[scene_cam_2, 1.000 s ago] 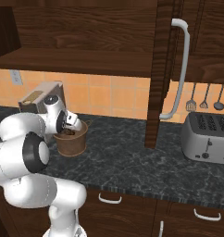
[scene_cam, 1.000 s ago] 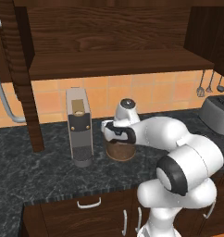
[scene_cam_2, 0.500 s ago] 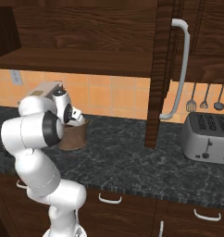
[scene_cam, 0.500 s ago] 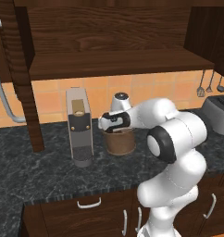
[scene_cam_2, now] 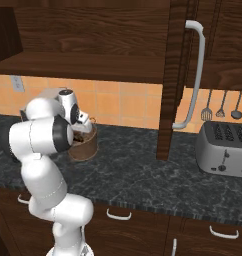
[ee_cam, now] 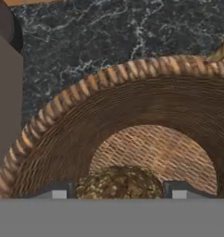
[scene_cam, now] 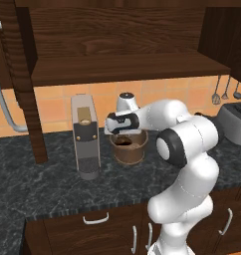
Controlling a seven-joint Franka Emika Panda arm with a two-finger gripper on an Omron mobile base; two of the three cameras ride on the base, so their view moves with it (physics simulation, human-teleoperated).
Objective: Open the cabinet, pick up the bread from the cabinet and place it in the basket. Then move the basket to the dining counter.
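We see the dark wood cabinet point(scene_cam: 127, 47) open above the speckled granite counter point(scene_cam_2: 143, 175). The round woven basket point(scene_cam: 127, 148) stands upright, mouth up. Inside, held above its floor, is the rounded, mottled bread point(ee_cam: 118, 183). The gripper point(ee_cam: 118, 194) straddles it, parted.

A tall grey coffee machine point(scene_cam: 85, 143) is set on the dark speckled counter point(scene_cam: 43, 184); a silver toaster point(scene_cam_2: 224, 148) is seen further along.

Bread point(ee_cam: 119, 182) cut off below, between end effector point(ee_cam: 115, 190) tips.
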